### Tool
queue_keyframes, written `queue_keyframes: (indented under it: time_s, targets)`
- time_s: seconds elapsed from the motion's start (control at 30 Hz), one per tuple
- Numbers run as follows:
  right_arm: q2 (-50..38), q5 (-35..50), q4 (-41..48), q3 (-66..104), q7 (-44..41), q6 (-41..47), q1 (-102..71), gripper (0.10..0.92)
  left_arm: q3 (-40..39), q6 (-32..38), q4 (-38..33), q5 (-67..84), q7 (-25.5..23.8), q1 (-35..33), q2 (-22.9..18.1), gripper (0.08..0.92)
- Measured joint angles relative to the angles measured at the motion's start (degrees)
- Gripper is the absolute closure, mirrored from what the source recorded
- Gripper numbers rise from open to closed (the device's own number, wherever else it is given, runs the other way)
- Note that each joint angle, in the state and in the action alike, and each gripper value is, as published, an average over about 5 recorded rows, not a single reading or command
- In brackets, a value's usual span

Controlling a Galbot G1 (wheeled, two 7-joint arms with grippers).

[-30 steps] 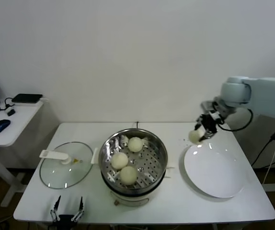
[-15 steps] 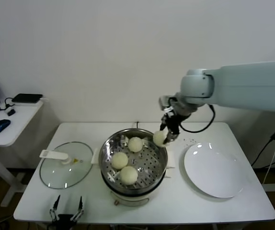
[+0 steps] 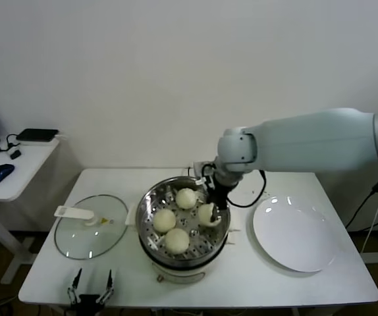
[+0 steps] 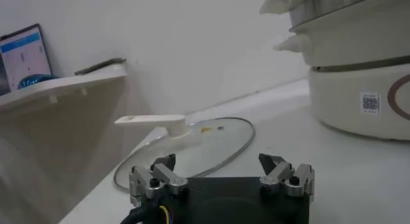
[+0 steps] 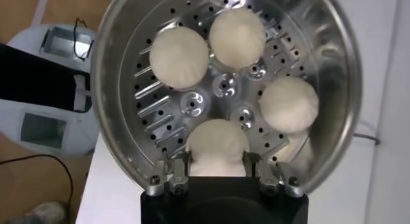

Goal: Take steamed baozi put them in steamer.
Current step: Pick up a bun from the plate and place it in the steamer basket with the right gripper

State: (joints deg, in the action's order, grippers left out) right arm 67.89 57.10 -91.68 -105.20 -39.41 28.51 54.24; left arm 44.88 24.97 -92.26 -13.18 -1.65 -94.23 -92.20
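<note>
The steamer [image 3: 151, 240] stands mid-table, a shiny steel pot with a perforated tray and white base. Three baozi lie on its tray: one at the back [image 3: 186, 197], one at the left [image 3: 164, 220], one at the front [image 3: 176, 240]. My right gripper [image 3: 210, 212] is inside the steamer's right side, shut on a fourth baozi [image 3: 207, 215]. In the right wrist view that baozi [image 5: 216, 147] sits between the fingers just above the tray [image 5: 192, 104], with the other three [image 5: 179, 48] [image 5: 237, 28] [image 5: 289, 103] around it. My left gripper [image 3: 91, 288] is parked open at the table's front left.
A flat glass lid [image 3: 90, 234] with a white handle lies left of the steamer; it also shows in the left wrist view [image 4: 192, 139]. A bare white plate [image 3: 294, 234] lies to the right. A side desk [image 3: 11, 164] with a mouse stands at far left.
My right gripper carried the baozi leftward from above the plate, past the steamer's rim, and down inside the steamer's right side. The left arm has not moved.
</note>
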Motion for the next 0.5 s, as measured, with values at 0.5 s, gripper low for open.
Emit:
queue_keyframes:
  time_s: [0.5]
  targets:
    - [1.16,-1.26,1.6,1.03,1.78,0.36,-4.53,0.304,0.11,-0.02,0.15,-0.07,-0.01,0.11,0.0,0.177]
